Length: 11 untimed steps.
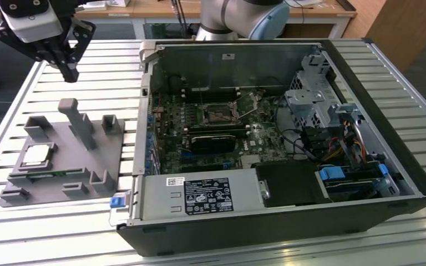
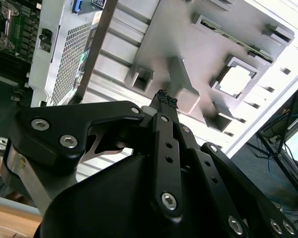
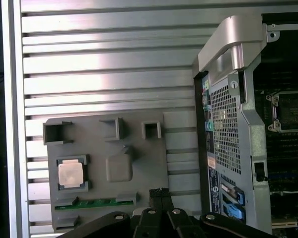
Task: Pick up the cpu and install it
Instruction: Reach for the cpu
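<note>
One cpu (image 1: 35, 155) lies flat, silver top up, in a square pocket of the grey holder plate (image 1: 69, 166). A green memory stick (image 3: 97, 202) sits in a slot just beside it. The plate rests on the slatted desk (image 1: 50, 238), to the exterior view's left of the open computer case (image 1: 228, 66). Inside the case, the motherboard's black socket (image 1: 217, 114) is bare. My end effector (image 1: 70, 76) hangs above the desk near the plate's far end, well apart from the cpu, clenched with its tips together on nothing.
</note>
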### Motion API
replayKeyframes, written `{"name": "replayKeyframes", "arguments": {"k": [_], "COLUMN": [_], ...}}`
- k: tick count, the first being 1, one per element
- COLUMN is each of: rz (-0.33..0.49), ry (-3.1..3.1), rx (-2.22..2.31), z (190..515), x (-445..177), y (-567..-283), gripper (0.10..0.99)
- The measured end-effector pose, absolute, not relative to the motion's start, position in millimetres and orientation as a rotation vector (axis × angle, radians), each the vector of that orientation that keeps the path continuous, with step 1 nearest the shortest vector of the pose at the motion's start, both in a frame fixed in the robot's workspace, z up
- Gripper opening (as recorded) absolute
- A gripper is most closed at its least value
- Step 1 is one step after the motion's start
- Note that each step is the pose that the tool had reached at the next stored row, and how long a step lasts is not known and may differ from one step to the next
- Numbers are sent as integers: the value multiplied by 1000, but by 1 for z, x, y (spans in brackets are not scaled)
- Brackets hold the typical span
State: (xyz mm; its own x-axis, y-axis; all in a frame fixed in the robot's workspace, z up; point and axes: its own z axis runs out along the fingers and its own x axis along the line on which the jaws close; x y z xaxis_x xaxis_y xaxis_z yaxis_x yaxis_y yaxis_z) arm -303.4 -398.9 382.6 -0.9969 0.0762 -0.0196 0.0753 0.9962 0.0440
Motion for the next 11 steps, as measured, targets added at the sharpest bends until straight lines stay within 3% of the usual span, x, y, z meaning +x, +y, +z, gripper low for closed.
{"name": "replayKeyframes", "arguments": {"k": [11], "rz": [67], "ry": [3118], "rx": [118], "z": [381], "x": [-315], "y": [-399], "gripper": [106]}}
